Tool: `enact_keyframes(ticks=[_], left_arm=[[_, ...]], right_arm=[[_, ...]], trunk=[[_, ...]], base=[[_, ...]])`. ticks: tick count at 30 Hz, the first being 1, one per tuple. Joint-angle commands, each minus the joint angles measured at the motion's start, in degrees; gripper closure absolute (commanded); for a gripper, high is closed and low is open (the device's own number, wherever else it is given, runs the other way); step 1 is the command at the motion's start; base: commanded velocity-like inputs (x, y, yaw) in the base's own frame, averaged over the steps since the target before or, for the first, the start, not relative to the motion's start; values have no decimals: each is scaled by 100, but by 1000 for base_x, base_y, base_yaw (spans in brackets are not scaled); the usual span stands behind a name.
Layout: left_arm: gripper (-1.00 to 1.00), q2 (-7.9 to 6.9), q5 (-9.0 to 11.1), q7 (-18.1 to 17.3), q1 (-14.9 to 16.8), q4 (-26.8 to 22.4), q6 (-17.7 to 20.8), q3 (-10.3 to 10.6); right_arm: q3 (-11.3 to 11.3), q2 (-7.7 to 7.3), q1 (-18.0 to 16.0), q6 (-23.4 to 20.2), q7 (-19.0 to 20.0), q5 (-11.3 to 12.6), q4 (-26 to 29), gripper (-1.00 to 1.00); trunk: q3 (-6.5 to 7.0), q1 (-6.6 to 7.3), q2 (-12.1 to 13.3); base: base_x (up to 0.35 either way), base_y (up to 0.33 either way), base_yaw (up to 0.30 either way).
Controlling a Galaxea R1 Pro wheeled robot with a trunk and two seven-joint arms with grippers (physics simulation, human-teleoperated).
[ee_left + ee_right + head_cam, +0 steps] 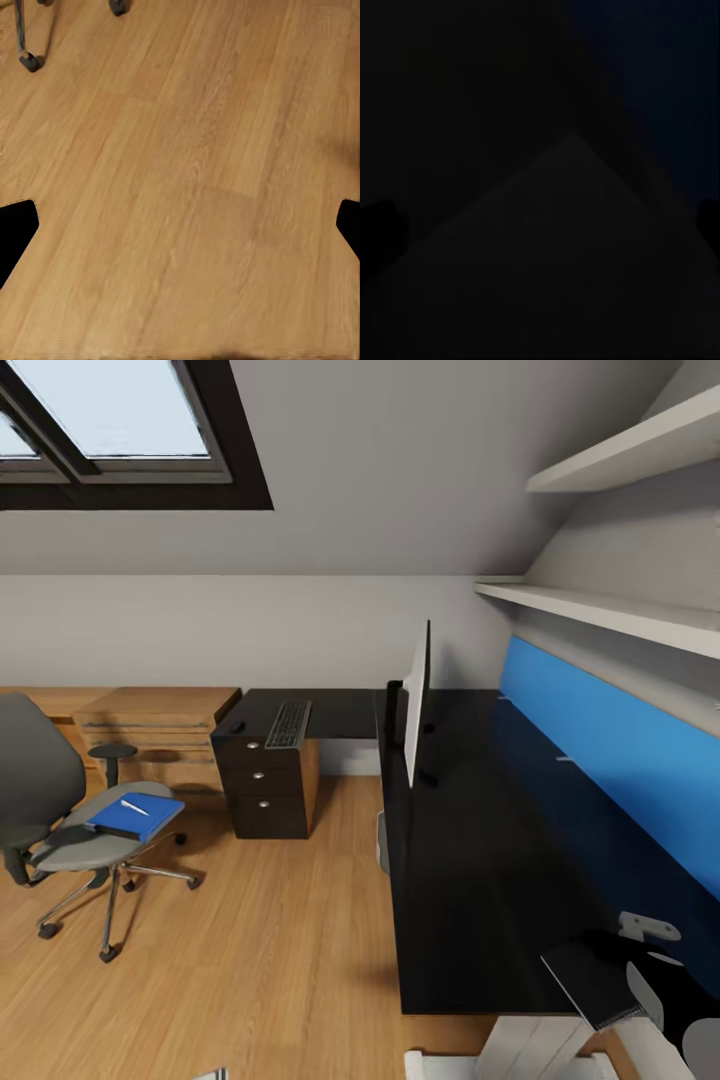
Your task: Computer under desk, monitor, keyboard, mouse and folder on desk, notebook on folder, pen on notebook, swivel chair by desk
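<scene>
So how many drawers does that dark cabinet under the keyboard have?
3, stacked on the front of the dark cabinet: top, middle, bottom. The keyboard lies above them.

**Colours observed, bedroom workspace**

Desk: matte black top; back panel bright blue. Monitor: seen nearly edge-on, pale grey-white back, black stand. Keyboard: dark keys, silver-grey frame. Drawer pedestal: black-brown fronts, small silver knobs. Swivel chair: grey upholstery, chrome legs, black casters. Folder on seat: bright blue; pen on it: whitish. Floor: warm honey-tan planks, visible grain. Wooden unit: light oak tone. Walls pale grey; shelves off-white; skylight frame near-black. Right wrist view: almost wholly black, faint dark blue at one side.
</scene>
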State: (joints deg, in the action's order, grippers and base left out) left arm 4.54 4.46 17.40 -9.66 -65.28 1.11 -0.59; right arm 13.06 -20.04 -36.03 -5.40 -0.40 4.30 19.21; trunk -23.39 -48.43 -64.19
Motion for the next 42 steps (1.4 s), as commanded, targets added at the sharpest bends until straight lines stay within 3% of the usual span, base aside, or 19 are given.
enact_keyframes(ticks=[1, 24, 35, 42], left_arm=[[-100, 3, 46, 8, -1, -11, 12, -2], [-100, 3, 49, 9, -1, -11, 12, -2], [-100, 3, 48, 9, -1, -11, 12, -4], [-100, 3, 46, 8, -1, -10, 16, -7]], right_arm=[[4, 0, 0, -31, -4, 45, 10, -100], [-10, 5, 0, -13, -13, 45, 12, -100], [-13, 8, 0, -5, -13, 45, 13, -100], [-7, 7, 0, -4, -13, 45, 13, -100]], trunk=[[-5, 2, -4], [-5, 2, -4], [-5, 2, -4], [120, 156, 277]], base=[[-252, 0, 0], [-27, 0, 0], [167, 0, 0], [9, 0, 0]])
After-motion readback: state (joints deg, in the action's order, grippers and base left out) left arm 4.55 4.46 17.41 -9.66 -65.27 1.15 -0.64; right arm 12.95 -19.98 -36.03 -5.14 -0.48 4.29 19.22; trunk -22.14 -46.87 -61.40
